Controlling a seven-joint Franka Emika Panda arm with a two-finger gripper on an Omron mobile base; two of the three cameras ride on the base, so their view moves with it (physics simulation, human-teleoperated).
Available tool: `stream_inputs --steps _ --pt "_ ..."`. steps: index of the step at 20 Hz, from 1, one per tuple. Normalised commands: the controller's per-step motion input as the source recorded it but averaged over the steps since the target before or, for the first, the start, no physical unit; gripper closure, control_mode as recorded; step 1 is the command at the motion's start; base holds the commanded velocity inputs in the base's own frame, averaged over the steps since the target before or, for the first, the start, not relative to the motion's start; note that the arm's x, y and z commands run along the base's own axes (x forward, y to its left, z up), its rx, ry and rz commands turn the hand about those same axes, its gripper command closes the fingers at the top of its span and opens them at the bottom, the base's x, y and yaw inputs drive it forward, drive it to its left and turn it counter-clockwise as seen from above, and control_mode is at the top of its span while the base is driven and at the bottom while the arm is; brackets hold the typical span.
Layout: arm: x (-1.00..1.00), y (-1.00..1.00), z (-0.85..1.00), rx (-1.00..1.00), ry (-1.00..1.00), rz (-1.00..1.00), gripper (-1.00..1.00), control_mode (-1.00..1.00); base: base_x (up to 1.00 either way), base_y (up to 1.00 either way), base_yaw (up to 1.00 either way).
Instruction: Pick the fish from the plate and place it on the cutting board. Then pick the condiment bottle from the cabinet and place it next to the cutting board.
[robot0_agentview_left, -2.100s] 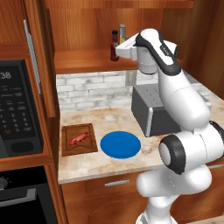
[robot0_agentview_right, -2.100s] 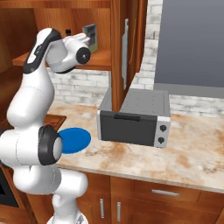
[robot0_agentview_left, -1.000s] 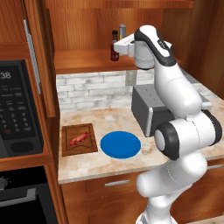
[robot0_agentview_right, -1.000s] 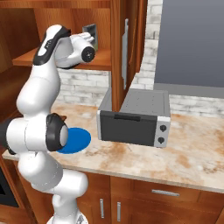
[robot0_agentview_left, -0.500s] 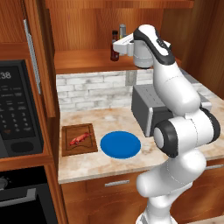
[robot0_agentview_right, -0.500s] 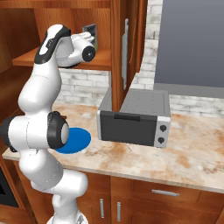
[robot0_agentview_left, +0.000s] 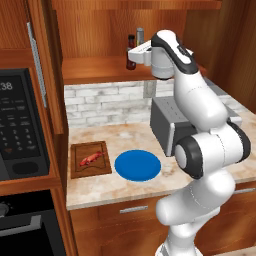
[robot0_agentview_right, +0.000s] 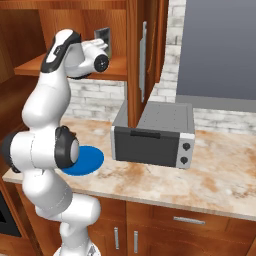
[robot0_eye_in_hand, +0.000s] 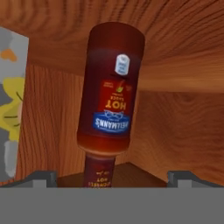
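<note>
My claw is up at the cabinet shelf, and over the last two seconds it has eased in closer to the condiment bottle, with my upper arm swung round toward the shelf. That tells me the reach is nearly done and the grasp comes next. In the hand view the bottle stands dead ahead, upside down because my hand is rolled, its neck dropping between my two fingertips, which sit wide apart at either side. So the claw is open and holding nothing. The tall grey box with yellow on its face stands just beside the bottle, so I judge the closing needs care. Down on the bench the fish already lies on the cutting board, beside the bare plate.
</note>
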Motion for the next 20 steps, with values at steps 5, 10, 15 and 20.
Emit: stream_inputs --steps 5,10,15,20 --pt "0.17 0.0 -0.02 0.0 0.0 0.0 -1.0 -1.0 0.0 0.0 0.0" --pt "0.19 0.0 0.0 0.0 0.01 0.0 -1.0 -1.0 0.0 0.0 0.0" --pt "0.16 0.04 0.0 0.0 0.03 0.0 -1.0 -1.0 0.0 0.0 0.0" --pt "0.11 0.12 0.0 0.0 0.05 0.0 -1.0 -1.0 0.0 0.0 0.0"
